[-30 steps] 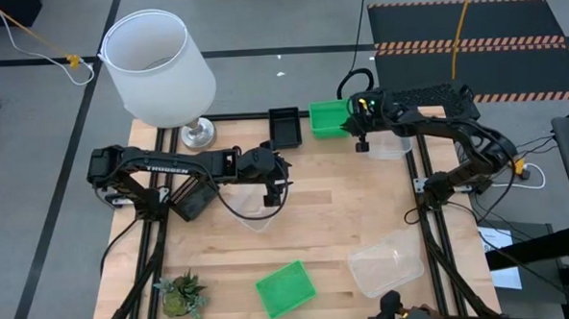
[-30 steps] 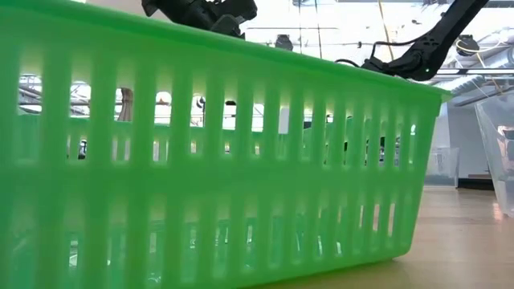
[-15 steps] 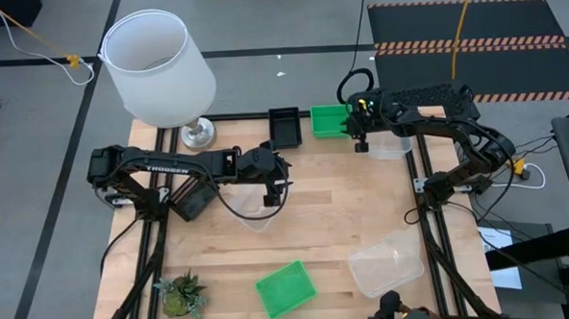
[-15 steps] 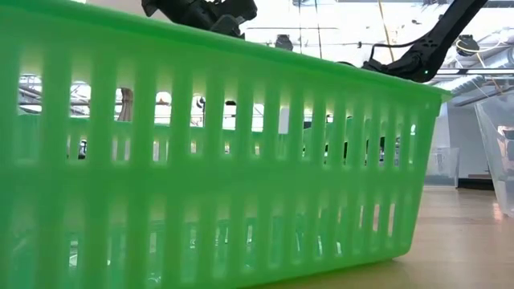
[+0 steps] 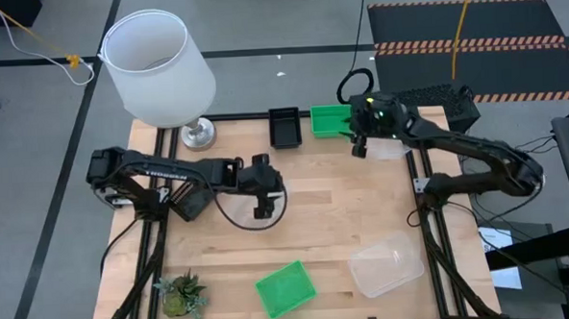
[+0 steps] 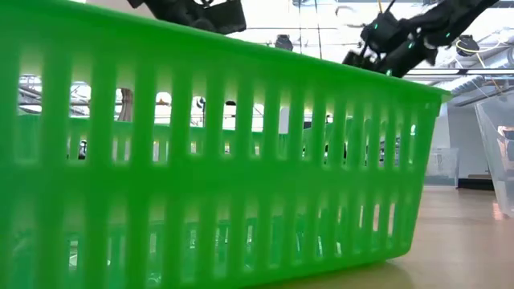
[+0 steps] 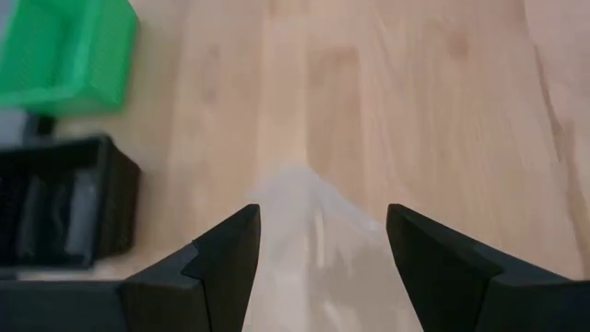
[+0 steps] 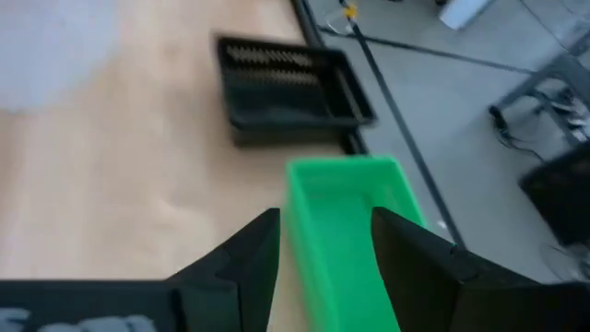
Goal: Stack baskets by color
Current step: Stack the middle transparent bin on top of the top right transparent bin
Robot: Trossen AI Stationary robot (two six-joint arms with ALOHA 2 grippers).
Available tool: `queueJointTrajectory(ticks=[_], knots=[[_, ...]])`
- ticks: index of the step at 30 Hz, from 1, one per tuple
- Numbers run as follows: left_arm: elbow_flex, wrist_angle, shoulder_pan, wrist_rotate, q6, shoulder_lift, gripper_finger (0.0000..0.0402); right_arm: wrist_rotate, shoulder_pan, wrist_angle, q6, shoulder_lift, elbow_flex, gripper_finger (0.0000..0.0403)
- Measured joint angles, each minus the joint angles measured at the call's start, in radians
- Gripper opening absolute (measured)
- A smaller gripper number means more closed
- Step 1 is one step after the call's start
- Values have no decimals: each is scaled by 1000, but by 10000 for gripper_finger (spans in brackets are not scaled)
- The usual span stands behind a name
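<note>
A clear basket (image 5: 237,212) (image 7: 313,249) rests on the table's middle. My left gripper (image 5: 263,210) (image 7: 323,217) hovers open above it, a finger on either side of its corner. A green basket (image 5: 329,120) (image 8: 355,231) and a black basket (image 5: 284,127) (image 8: 290,88) stand side by side at the far edge. My right gripper (image 5: 358,147) (image 8: 323,217) is open, raised just near and right of the green one. A second green basket (image 5: 285,286) (image 6: 201,160) and a second clear basket (image 5: 385,263) sit near the front edge.
A big white lampshade (image 5: 155,67) stands at the far left corner and a small potted plant (image 5: 180,294) at the near left. Another clear basket (image 5: 392,148) lies under the right arm at the right edge. A dark object (image 5: 190,199) lies under the left arm.
My right gripper has risen and drawn back from the green basket at the far edge, rolling as it went. My left gripper has moved toward the table's front edge and tipped further down over the clear basket.
</note>
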Motion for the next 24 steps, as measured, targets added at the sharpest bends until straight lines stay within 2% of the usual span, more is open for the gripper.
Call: queueJointTrajectory(ticks=[7, 12, 16, 24], knots=[[0, -213, -93, -6, -89, 0, 239, -1, 184, -80, 160, -98, 0, 165], [0, -320, -169, -6, -134, 0, 239, -1, 300, -85, 151, -117, -1, 165], [-1, -322, -229, 17, -163, -10, 239, 0, 345, -58, 147, -117, -1, 165], [-1, -327, -320, 45, -175, -9, 239, 0, 359, -36, 143, -117, -1, 165]])
